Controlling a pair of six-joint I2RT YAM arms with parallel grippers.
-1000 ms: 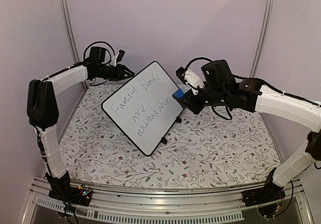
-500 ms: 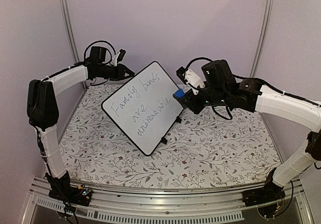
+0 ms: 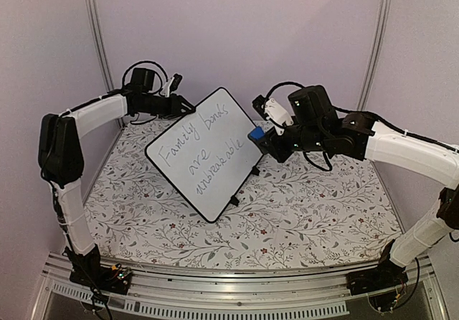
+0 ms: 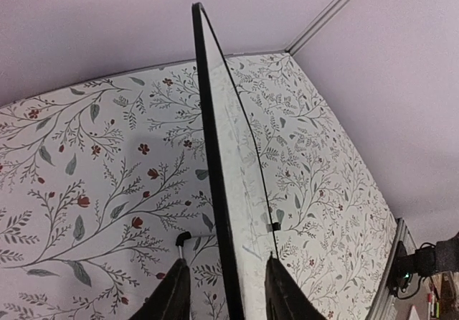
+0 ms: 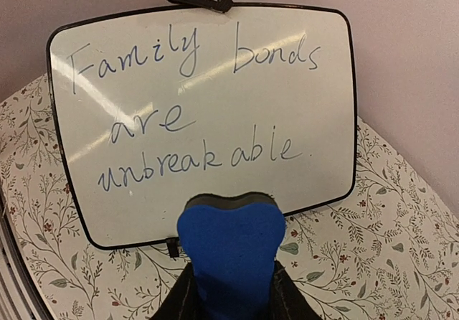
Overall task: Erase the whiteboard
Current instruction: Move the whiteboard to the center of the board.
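The whiteboard (image 3: 204, 155) stands tilted on the floral table, bearing the dark handwriting "Family bonds are unbreakable" (image 5: 193, 112). In the left wrist view I see it edge-on (image 4: 215, 133). My left gripper (image 3: 188, 107) (image 4: 225, 261) is open and straddles the board's upper left edge, with a gap showing between one finger and the rim. My right gripper (image 3: 261, 138) (image 5: 231, 288) is shut on a blue eraser block (image 5: 231, 241) (image 3: 255, 132), which hovers just off the board's right edge, in front of the lower part of the writing.
The floral tablecloth (image 3: 301, 205) covers the table. Pale walls and metal corner posts (image 3: 97, 40) close in the back and sides. Small black clip feet (image 3: 233, 200) stick out at the board's lower rim. An aluminium rail (image 3: 229, 295) runs along the near edge.
My left gripper has shifted slightly right, onto the board's upper left edge. The board, my right arm and the eraser have stayed where they were.
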